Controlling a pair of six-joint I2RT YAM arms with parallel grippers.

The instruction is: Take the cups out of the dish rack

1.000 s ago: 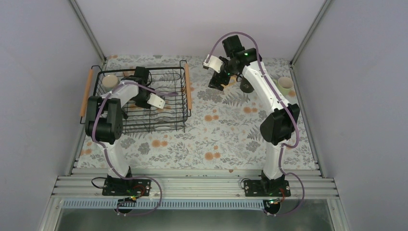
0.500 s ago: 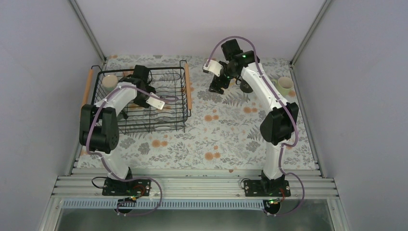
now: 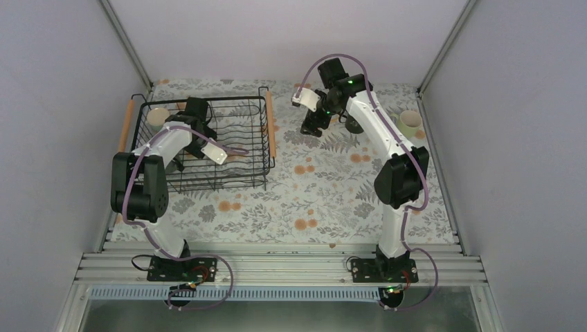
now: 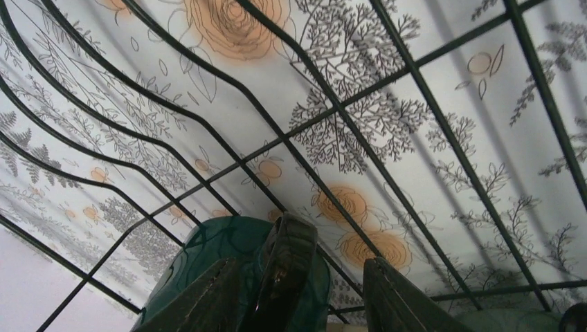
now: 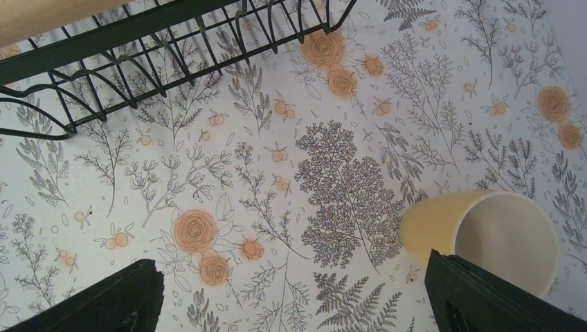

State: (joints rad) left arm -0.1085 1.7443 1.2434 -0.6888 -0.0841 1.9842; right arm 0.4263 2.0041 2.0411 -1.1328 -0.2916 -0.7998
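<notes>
Your left hand (image 4: 301, 277) sits low inside the dish rack (image 3: 221, 181), near its middle. Its fingers are apart and straddle what looks like the handle of the dark teal cup (image 4: 221, 238), though the view is too close to be sure. Centre that handle between the fingers, close firmly, then lift straight up so the cup clears the wires before swinging out past the rack's right side. Your right hand (image 5: 294, 277) hangs wide open over the table (image 5: 360, 138) just right of the rack, with the yellow cup (image 5: 484, 238) beside one finger; keep that hand clear.
</notes>
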